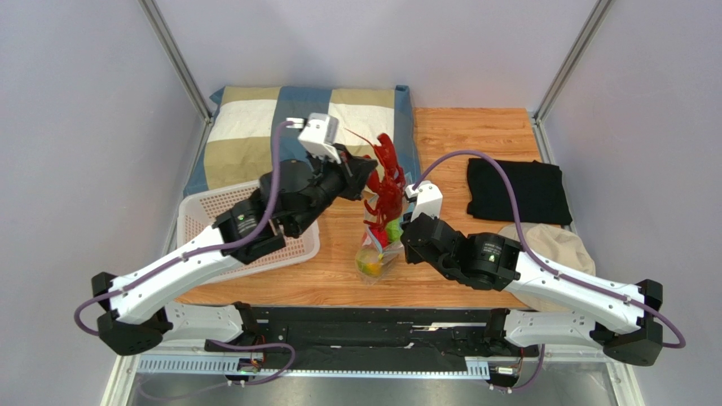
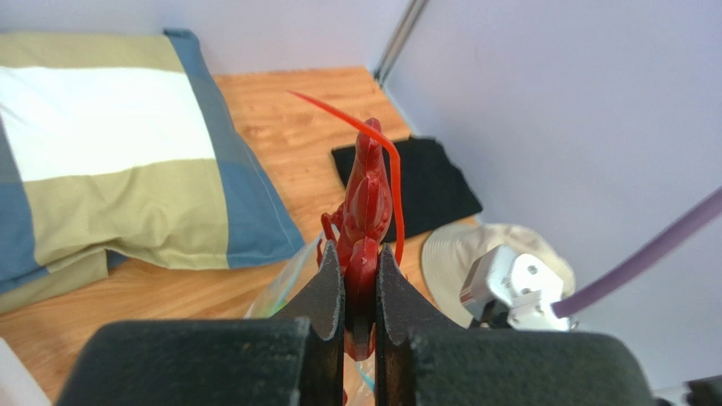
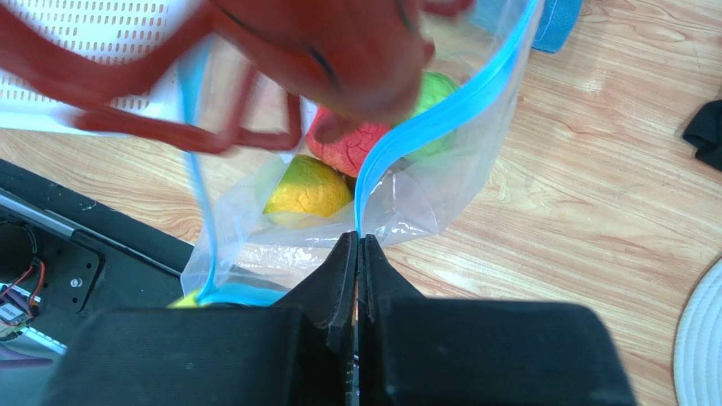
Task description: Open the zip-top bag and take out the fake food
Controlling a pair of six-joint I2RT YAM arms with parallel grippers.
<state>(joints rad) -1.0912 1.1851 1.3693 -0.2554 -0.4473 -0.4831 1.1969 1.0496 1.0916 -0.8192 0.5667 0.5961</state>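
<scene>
While right pincer (image 3: 357,243) clamps the bag (image 3: 445,190), left pincer (image 2: 359,269) holds lobster (image 2: 366,190).

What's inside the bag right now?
Visible in the bag: a yellow mango, a red strawberry, a green ball. The lobster across the mouth hides the rest.

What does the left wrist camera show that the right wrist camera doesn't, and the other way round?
Left wrist only: the left fingers clamped on the red lobster. Right wrist only: the right fingers pinching the open zip-top bag at its rim, a yellow mango, red strawberry and green ball inside, plus the white basket. Both: the lobster, the bag, the wooden table, and the striped pillow, black cloth and beige hat, though only their edges in the right wrist view.
</scene>
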